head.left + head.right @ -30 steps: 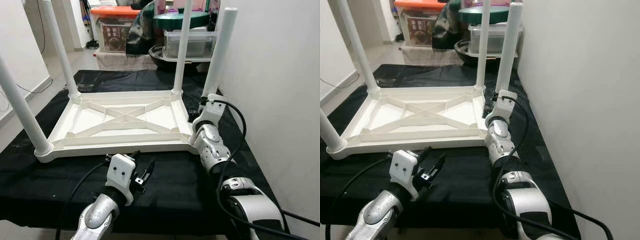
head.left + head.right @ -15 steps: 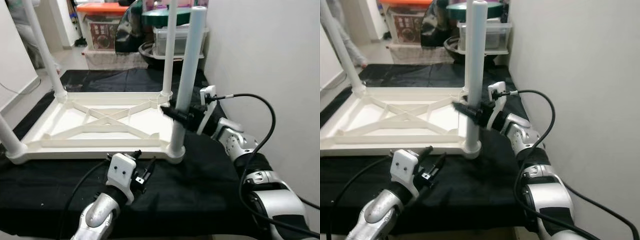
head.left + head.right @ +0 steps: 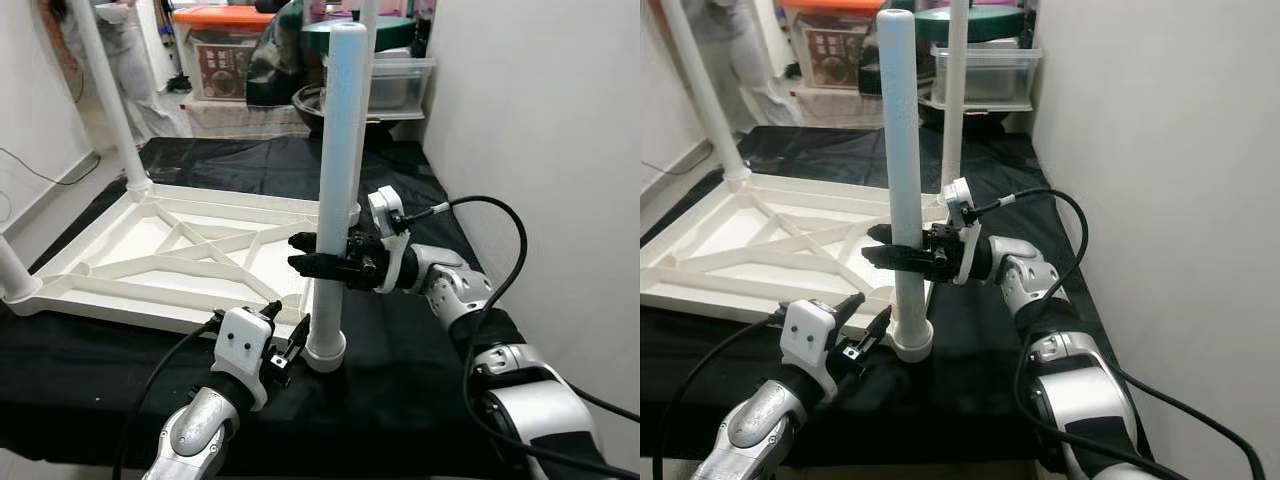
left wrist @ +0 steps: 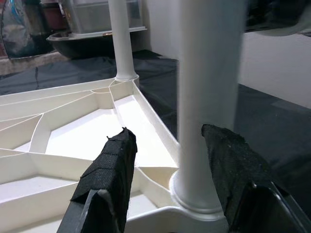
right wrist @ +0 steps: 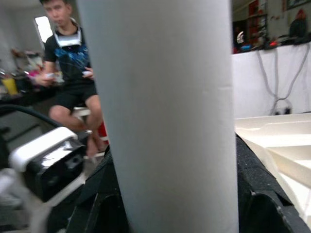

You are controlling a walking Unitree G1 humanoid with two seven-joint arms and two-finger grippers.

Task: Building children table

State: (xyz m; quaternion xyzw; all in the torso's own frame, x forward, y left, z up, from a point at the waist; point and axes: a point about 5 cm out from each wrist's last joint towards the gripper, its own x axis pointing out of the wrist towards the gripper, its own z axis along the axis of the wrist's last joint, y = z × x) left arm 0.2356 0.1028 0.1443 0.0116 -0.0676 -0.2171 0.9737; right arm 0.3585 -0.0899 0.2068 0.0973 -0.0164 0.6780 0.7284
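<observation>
The white children's table [image 3: 190, 262] is lying upside down on the worktop [image 3: 400, 340], which is draped in a black cloth, with its ribbed underside facing up and its round white legs standing upright from the corners. The near right leg [image 3: 335, 190] is rising from its socket at the corner closest to the robot, and the right gripper [image 3: 305, 254] is reaching in from the right, its black fingers closing around that leg about midway up. The left gripper [image 3: 288, 335] is hovering low just near and left of the leg's base, its fingers [image 4: 109, 170] spread apart with nothing between them. Storage boxes [image 3: 225, 50] are sitting beyond the far end, a white wall [image 3: 540, 120] is running along the right, and a person [image 5: 73, 73] is sitting in the background.
</observation>
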